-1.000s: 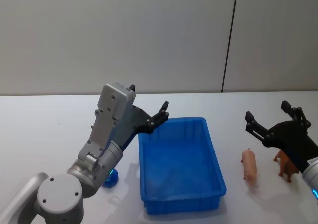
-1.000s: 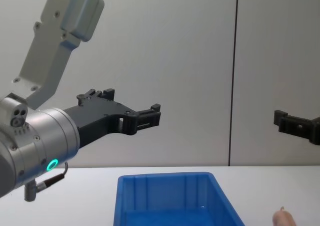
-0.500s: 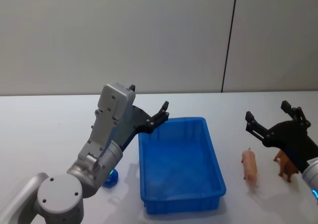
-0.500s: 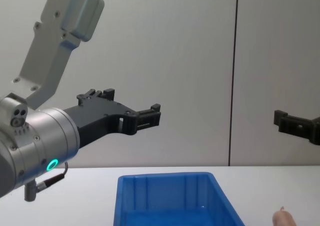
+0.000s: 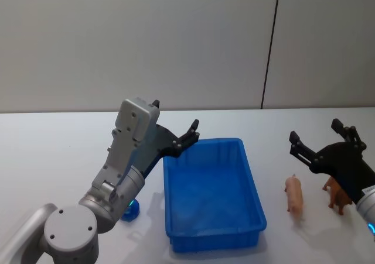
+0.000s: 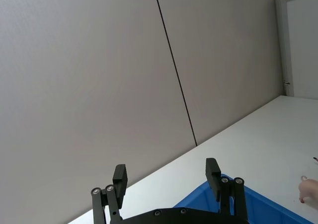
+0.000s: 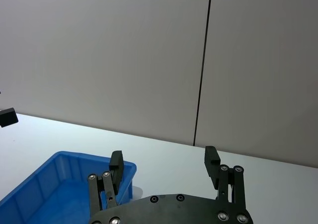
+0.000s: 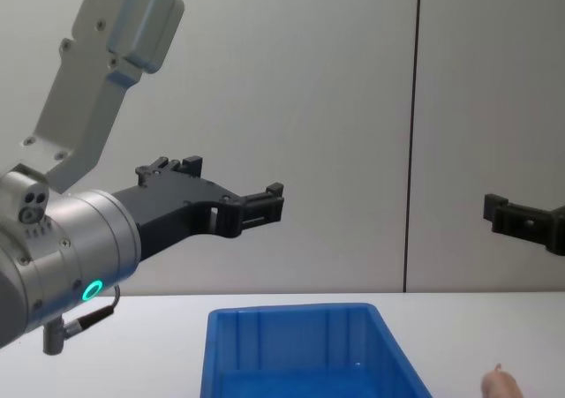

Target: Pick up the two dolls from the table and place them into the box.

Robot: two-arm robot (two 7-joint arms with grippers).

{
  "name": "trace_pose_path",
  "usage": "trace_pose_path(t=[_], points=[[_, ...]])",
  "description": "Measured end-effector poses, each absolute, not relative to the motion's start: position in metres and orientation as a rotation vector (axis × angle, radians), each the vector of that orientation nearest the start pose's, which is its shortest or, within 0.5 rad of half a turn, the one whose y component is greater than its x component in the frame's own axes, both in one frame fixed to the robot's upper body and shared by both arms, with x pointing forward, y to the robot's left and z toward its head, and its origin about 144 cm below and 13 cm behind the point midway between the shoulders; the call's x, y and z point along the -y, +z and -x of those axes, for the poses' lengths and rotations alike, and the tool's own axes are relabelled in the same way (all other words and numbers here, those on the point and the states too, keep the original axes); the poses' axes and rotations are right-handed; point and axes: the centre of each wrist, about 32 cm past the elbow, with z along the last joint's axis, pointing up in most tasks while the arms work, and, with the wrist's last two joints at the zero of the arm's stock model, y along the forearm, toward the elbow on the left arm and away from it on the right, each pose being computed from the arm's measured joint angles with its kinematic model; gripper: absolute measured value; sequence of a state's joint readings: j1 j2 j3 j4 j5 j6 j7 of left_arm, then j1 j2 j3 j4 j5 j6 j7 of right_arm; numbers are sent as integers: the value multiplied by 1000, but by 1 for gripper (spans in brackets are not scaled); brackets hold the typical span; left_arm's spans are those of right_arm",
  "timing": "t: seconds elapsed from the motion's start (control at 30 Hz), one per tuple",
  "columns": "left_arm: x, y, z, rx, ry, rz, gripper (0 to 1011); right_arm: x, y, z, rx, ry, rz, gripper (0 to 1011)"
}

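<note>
The blue box stands mid-table, nothing visible inside it. To its right on the white table lie a pink pig doll and an orange-brown animal doll; my right arm partly hides the orange one. My right gripper hovers open above and just behind these dolls, holding nothing. My left gripper hangs open over the box's back left corner, also holding nothing. The left wrist view shows its spread fingers above the box corner. The right wrist view has the box beyond its fingers.
A small blue object lies on the table left of the box, beneath my left arm. A grey wall with a dark vertical seam stands behind the table. In the chest view the pig doll's top peeks in right of the box.
</note>
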State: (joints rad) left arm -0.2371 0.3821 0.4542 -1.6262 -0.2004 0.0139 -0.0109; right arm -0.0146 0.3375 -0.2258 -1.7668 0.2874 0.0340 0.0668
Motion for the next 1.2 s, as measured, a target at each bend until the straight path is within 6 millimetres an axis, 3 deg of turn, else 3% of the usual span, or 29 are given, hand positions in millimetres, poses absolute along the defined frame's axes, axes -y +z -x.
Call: trace_pose_path(t=[1.2], points=[[-198, 1204, -492, 268, 1124, -61, 1001, 237, 1189, -443, 75, -1230, -26, 1001]])
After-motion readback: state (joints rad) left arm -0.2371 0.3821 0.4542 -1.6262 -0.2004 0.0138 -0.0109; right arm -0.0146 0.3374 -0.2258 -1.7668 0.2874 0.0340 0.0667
